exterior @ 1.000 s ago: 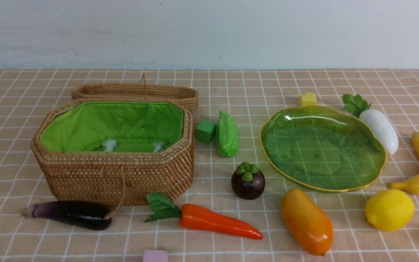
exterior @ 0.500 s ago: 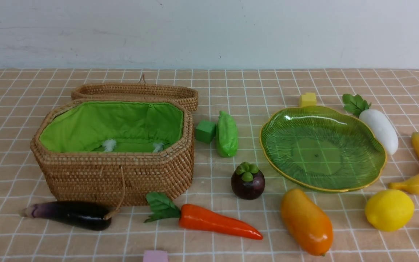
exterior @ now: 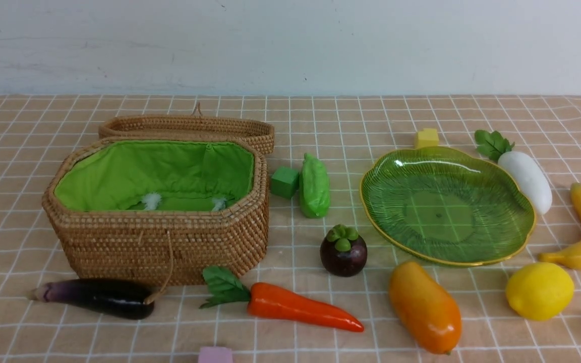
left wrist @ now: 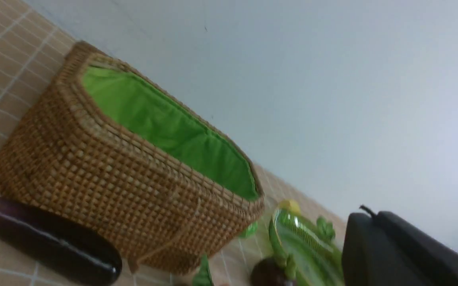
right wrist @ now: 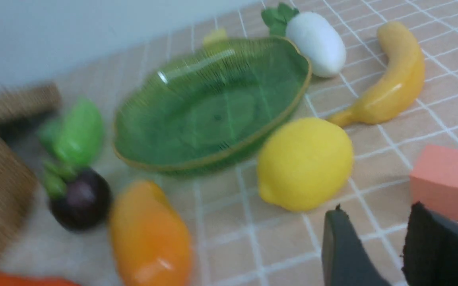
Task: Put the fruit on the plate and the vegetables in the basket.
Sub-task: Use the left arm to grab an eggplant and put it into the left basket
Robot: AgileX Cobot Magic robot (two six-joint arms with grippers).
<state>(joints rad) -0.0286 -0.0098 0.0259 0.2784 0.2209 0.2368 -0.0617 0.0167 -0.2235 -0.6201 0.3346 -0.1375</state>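
Left wrist view: the left gripper (left wrist: 388,250), jaws pressed together, faces the eggplant (left wrist: 50,242) lying lengthwise along the basket (left wrist: 113,178) front wall.

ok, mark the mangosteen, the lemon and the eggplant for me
mangosteen (exterior: 343,256), front view, on its dark purple body below the green cap.
lemon (exterior: 539,291), front view, on the middle of its yellow skin.
eggplant (exterior: 106,298), front view, on its dark glossy midsection.
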